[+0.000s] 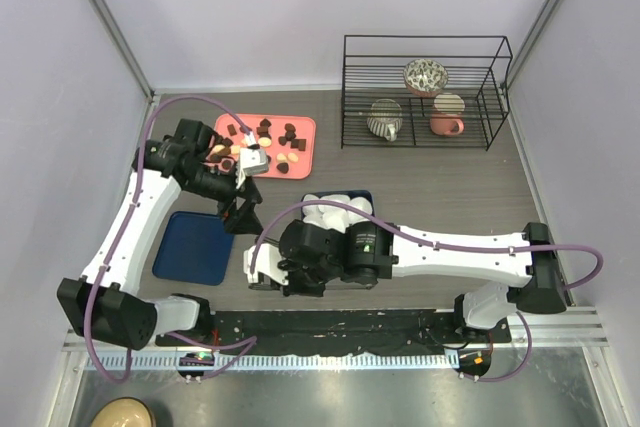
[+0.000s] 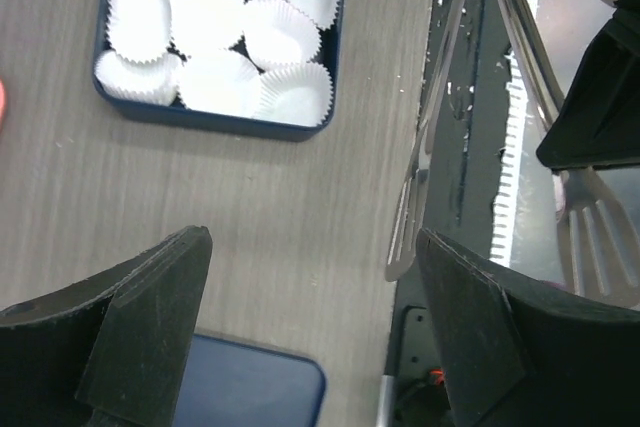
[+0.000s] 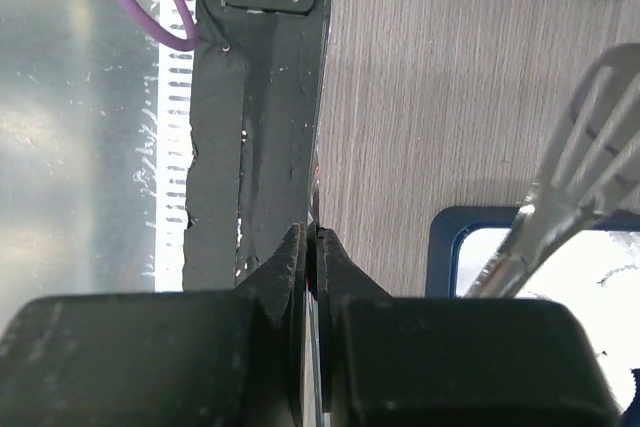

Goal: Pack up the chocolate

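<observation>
Several dark, mid-brown and cream chocolate pieces (image 1: 268, 139) lie on a pink tray (image 1: 305, 127) at the back left. A blue box (image 1: 365, 197) of white paper cups (image 2: 215, 37) sits in the middle, partly under my right arm. My left gripper (image 1: 240, 213) is open and empty, and it hangs over bare table (image 2: 310, 332) between the box and a blue lid (image 2: 255, 387). My right gripper (image 1: 262, 269) is shut (image 3: 312, 247) on metal tongs (image 2: 425, 147), one arm of them edge-on between its fingers. The other slotted arm (image 3: 585, 147) reaches over the box.
The flat blue lid (image 1: 193, 245) lies at the left front. A black wire rack (image 1: 425, 92) with a bowl, a mug and a pitcher stands at the back right. Black tape and a toothed rail (image 3: 250, 127) run along the near table edge.
</observation>
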